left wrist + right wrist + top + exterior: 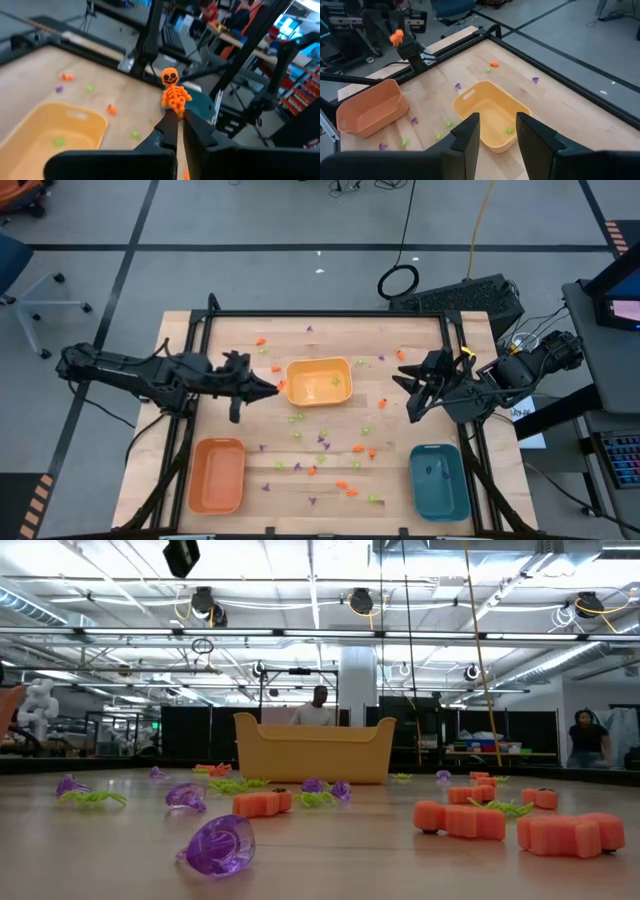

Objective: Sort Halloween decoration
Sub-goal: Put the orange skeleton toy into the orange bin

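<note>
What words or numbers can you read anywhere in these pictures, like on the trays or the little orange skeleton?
None can be read.
The orange skeleton in the left gripper has only a printed face, no letters.
The yellow tray, orange tray and teal tray show no labels.
The screens and shelves in the room behind are too blurred to read.

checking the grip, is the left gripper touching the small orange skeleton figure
Touching. The left wrist view shows the left gripper with its fingers shut on the legs of the small orange skeleton figure, held up above the table.

Robotics lab: ceiling strip lights (320, 600), workstations (480, 745).
</note>
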Robot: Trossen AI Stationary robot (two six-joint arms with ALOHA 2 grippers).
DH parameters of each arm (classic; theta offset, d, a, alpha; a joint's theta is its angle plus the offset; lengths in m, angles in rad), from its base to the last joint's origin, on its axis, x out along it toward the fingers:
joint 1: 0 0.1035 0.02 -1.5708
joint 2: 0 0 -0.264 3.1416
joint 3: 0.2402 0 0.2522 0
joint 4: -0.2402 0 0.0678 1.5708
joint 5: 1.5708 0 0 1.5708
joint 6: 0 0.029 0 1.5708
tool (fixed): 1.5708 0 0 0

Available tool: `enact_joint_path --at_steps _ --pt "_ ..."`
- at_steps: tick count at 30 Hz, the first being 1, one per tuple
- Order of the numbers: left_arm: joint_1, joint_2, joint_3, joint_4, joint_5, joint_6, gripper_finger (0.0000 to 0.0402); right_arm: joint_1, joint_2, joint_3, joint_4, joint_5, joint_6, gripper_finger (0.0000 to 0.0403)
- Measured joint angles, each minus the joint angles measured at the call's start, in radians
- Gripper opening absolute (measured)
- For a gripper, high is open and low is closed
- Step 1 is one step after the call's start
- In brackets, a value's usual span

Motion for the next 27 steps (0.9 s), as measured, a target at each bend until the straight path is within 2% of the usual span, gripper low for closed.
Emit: enact_joint_path --at_steps 19,23,27 --pt "0.000 0.001 0.000 0.027 -0.084 0.116 0.0010 0.000 0.000 0.000 0.074 -0.034 0.009 0.0116" --pt "0.000 0.001 0.000 0.027 -0.084 0.213 0.0010 0.000 0.000 0.000 0.074 -0.034 0.008 0.0116" --pt "0.000 0.001 0.000 0.027 -0.083 0.390 0.0011 0.000 0.000 0.000 0.074 -0.034 0.005 0.0116"
